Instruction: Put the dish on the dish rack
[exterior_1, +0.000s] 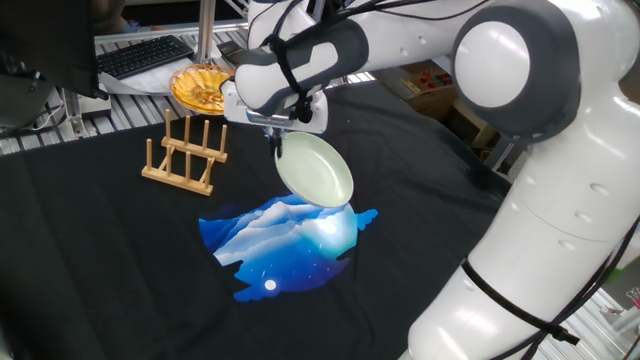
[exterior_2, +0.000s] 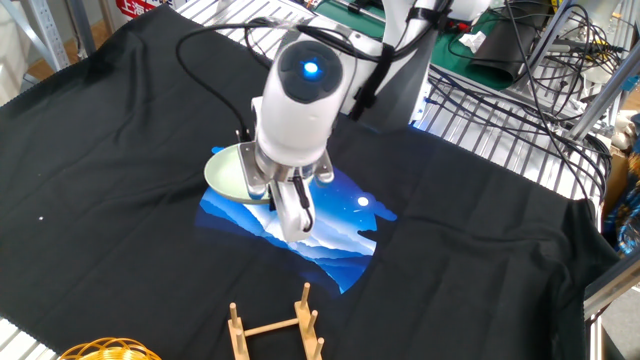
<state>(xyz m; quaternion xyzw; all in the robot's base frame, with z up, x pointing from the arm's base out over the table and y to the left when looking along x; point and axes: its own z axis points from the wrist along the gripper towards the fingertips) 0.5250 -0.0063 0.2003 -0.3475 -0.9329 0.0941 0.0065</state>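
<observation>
Currently gripper (exterior_1: 279, 140) pinching dish (exterior_1: 316, 171) by its rim, dish tilted, apparently lifted over blue print (exterior_1: 285, 245), rack (exterior_1: 186, 155) well apart, bare pegs

In the other fixed view the arm's wrist covers most of the dish (exterior_2: 226, 172) and the gripper's (exterior_2: 291, 210) grip on its rim, while the dish rack (exterior_2: 277, 328) and the orange fluted dish (exterior_2: 100, 350) are cut by the bottom edge.
</observation>
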